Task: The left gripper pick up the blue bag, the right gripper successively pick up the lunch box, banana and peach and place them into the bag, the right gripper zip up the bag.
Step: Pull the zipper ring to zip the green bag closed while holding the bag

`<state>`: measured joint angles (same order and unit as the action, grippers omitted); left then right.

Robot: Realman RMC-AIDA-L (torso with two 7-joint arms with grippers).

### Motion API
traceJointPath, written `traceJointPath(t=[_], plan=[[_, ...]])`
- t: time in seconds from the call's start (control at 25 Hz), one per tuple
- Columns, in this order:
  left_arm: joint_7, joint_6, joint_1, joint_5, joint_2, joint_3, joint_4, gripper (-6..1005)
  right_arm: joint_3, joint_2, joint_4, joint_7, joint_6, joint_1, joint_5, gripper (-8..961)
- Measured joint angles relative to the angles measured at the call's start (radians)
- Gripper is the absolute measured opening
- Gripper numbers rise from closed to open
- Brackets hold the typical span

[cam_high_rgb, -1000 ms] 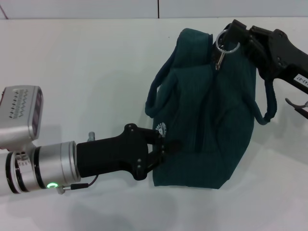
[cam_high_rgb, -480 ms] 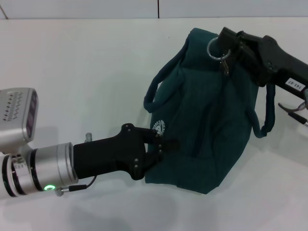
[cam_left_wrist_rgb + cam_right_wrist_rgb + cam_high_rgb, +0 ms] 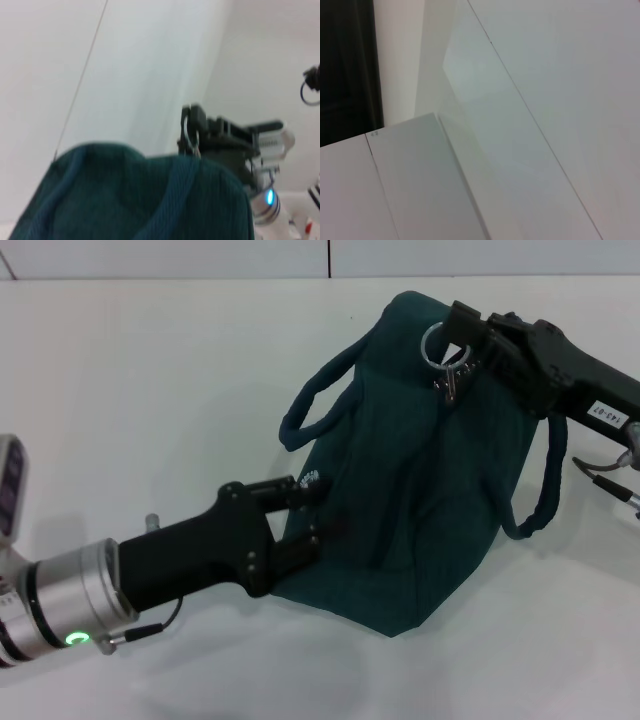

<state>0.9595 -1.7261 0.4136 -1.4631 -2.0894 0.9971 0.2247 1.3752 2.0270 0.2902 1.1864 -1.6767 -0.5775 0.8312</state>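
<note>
Looking across the white desk (image 3: pixel 150 390), you see the blue bag (image 3: pixel 420 490) tilted further than a second ago, its bottom edge now slanting down toward your right and its top swung toward the right arm. Your left gripper (image 3: pixel 305 515) has shifted leftward and higher; its jaws are opening at the bag's side fabric, and the round logo patch (image 3: pixel 310 480) that sat just above them is now half tucked against the upper jaw. Your right gripper (image 3: pixel 455 340) has moved in over the bag's top corner. The metal ring (image 3: pixel 440 345) of the zipper pull lies right at its jaws, which look closed on it, with the pull tab (image 3: pixel 450 385) hanging just below.
</note>
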Motion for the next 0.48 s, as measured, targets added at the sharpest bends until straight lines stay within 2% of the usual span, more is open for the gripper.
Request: traceJointPath(t=[0.2, 0.48], plan=[[0.0, -0.022, -0.002, 0.068, 0.0, 0.0, 0.001, 393, 0.001, 0.0, -0.003, 0.0, 0.004, -0.012, 0.0, 16], [0.004, -0.025, 0.041, 0.082, -0.003, 0.008, -0.004, 608, 0.001, 0.001, -0.003, -0.001, 0.018, -0.019, -0.003, 17]])
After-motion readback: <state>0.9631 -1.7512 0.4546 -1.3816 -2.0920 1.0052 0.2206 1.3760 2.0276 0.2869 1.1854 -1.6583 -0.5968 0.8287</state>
